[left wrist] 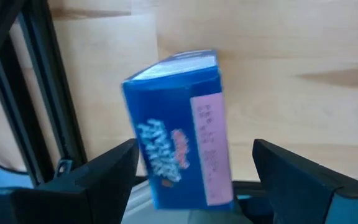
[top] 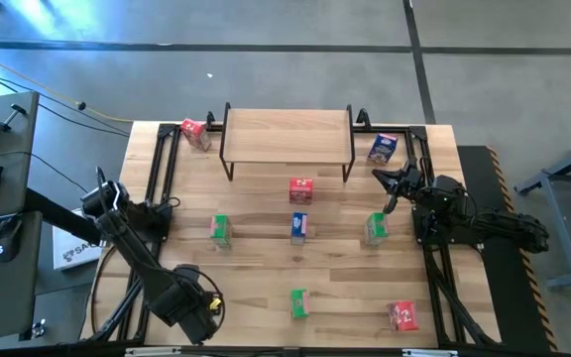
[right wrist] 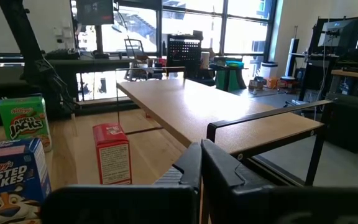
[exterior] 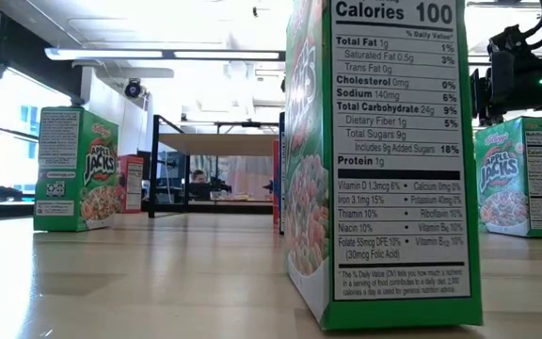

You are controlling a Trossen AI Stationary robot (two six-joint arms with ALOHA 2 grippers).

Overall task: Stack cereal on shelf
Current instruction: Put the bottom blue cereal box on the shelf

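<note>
The shelf [top: 285, 139] stands at the table's far middle on thin black legs, its top bare. Small cereal boxes stand scattered on the table: red [top: 300, 190], blue [top: 298, 227], green [top: 220, 230], green [top: 375, 228], green [top: 298, 302] and others. My left gripper [top: 198, 309] is at the near left corner, pointing down and open. In the left wrist view a blue box [left wrist: 179, 130] stands on the table below it, between the two fingers [left wrist: 104, 171], which do not touch it. My right gripper [top: 393, 183] waits shut and level at the right side.
A red box [top: 196, 134] and a blue box [top: 383, 149] stand beside the shelf's two ends, and a red box [top: 402, 315] stands near the front right corner. Black frame rails [top: 157, 188] run along the table's left and right sides. Bare wood lies between the boxes.
</note>
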